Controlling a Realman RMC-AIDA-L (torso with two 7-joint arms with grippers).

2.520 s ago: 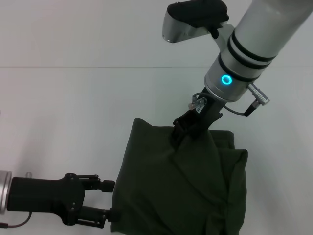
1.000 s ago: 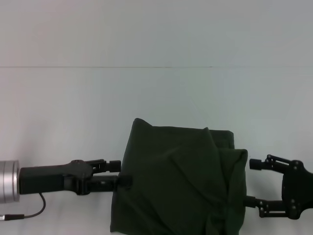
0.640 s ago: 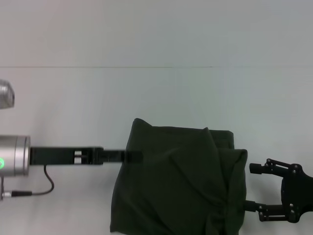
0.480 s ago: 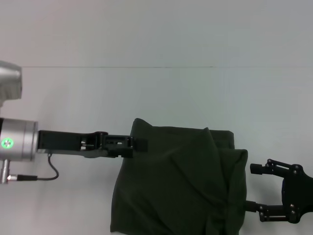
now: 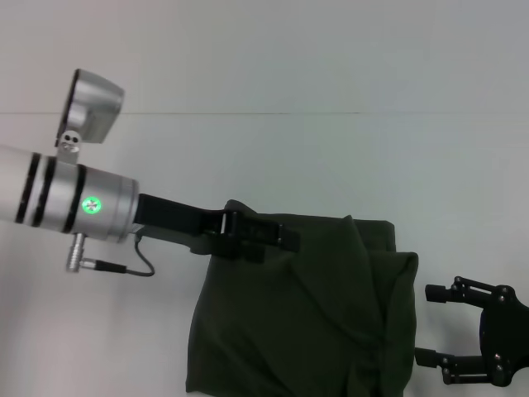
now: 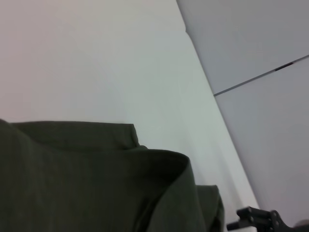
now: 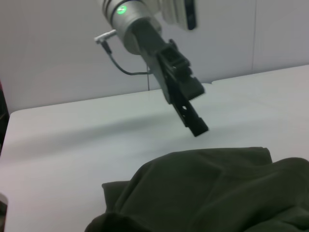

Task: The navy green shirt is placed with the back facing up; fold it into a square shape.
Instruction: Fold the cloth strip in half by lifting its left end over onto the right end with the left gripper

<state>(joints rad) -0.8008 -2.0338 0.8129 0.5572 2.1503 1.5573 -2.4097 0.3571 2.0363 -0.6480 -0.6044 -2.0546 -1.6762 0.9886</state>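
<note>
The navy green shirt (image 5: pixel 302 310) sat lower center, lumpy and soft, so I'd pinch hems, not bulk. Left gripper (image 5: pixel 277 237) hung above its top edge, jaws open; right gripper (image 5: pixel 475 327) waited lower right, spread.

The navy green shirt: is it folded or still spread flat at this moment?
Folded, though untidily. The navy green shirt lies as a compact, roughly square bundle with overlapping layers and creases on the table.
</note>
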